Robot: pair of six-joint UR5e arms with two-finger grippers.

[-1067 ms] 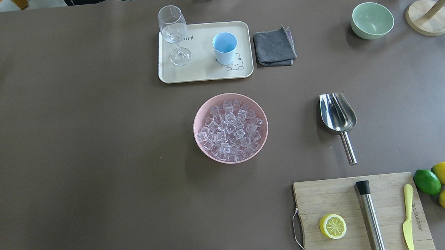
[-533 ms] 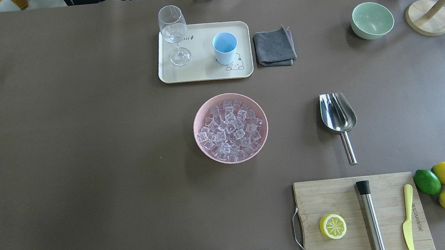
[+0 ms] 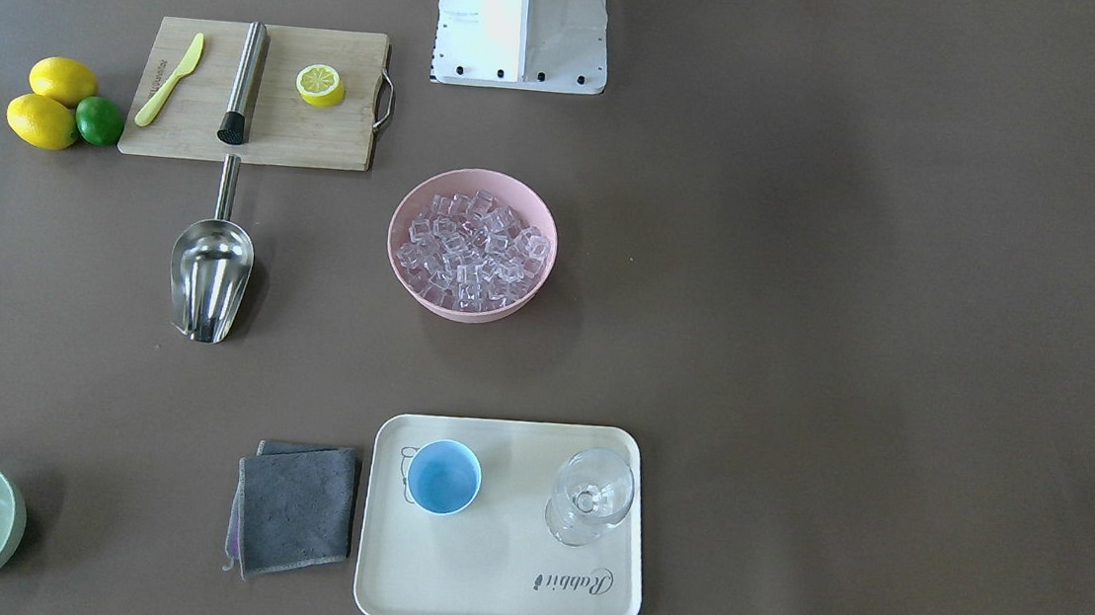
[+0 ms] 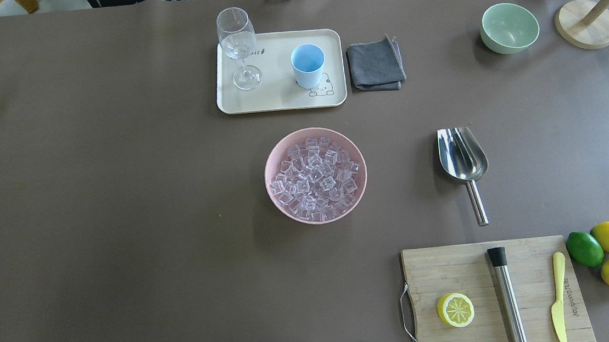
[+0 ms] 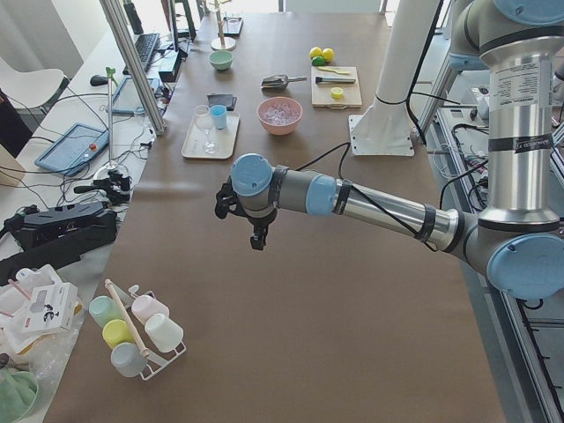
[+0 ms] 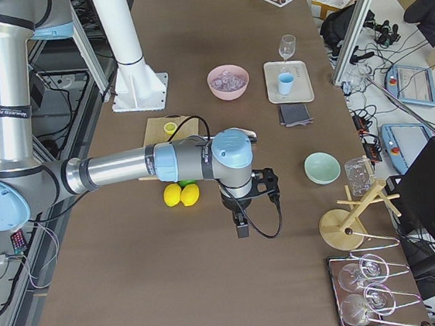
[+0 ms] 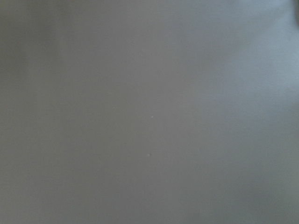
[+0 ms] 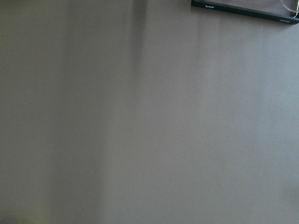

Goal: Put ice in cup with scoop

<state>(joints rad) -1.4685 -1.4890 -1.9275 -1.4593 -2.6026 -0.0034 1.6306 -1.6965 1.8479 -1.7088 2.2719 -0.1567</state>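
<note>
Front-facing: the scoop [image 3: 210, 273] lay left of centre, apart from the pink bowl [image 3: 468, 310] holding the ice [image 3: 472, 246]. The cup [image 3: 442, 477] stood on the tray [image 3: 496, 561], lower centre.

Left side view: the left gripper [image 5: 256, 233] hung mid-frame over the table [image 5: 264, 335].

Right side view: the right gripper [image 6: 241, 224] hung likewise. Both pincers were open.
</note>
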